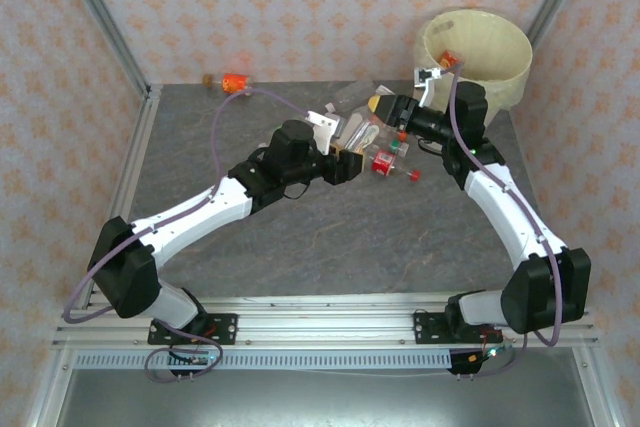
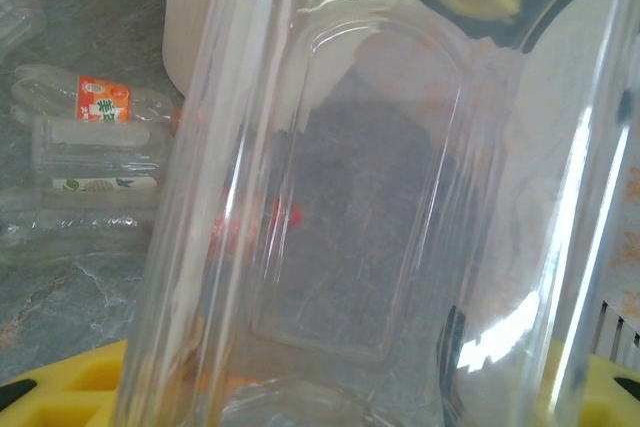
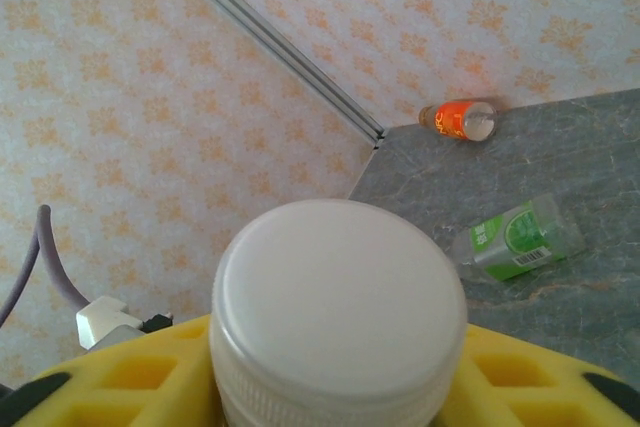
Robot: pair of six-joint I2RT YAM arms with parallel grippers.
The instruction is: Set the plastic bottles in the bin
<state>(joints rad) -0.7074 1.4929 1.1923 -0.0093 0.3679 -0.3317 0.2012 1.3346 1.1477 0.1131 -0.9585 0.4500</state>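
Currently the left gripper (image 1: 345, 162) clamps a clear bottle (image 2: 360, 207) beside the bottle pile (image 1: 385, 152) at mid-table. The right gripper (image 1: 385, 107) is closing on a white-capped bottle (image 3: 338, 307) near its cap. Lift each bottle clear of the pile, carry it over the bin (image 1: 505, 82) at the far right, and release only above the opening.

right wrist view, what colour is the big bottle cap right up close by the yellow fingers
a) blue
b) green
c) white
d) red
c: the cap, sitting just in front of the yellow fingers, is plain white all over, ribbed rim included.
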